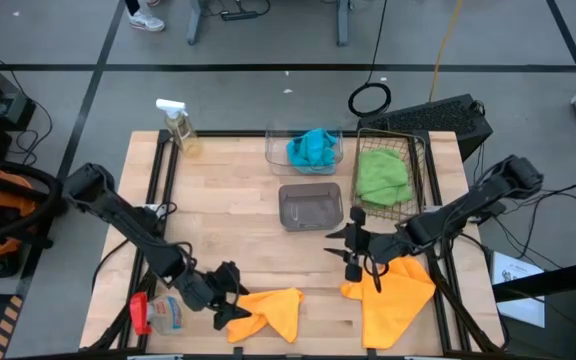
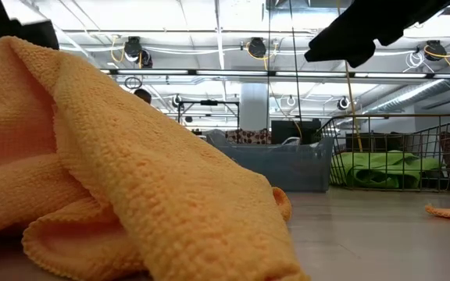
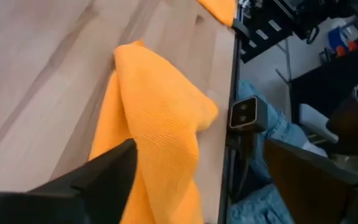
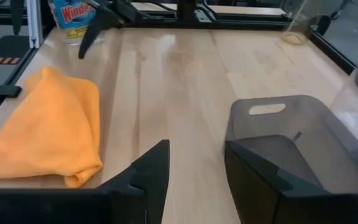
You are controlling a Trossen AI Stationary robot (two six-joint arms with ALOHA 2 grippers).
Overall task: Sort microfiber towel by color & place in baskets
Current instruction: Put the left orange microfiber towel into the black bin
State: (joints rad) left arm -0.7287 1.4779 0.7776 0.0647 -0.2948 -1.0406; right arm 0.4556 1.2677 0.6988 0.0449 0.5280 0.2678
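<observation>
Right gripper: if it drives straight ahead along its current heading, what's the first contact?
Likely the bare table top: the smoky grey tub sits off to the right of the open right gripper's path. Depth is unclear.

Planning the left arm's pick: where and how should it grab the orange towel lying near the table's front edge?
Judging by its pose, grip the raised fold of the orange towel, the bunched ridge nearest the left gripper. That hump stands off the table, giving the jaws something to close on; the flatter far end would not. Come from above on the gripper's side, jaws across the ridge.
</observation>
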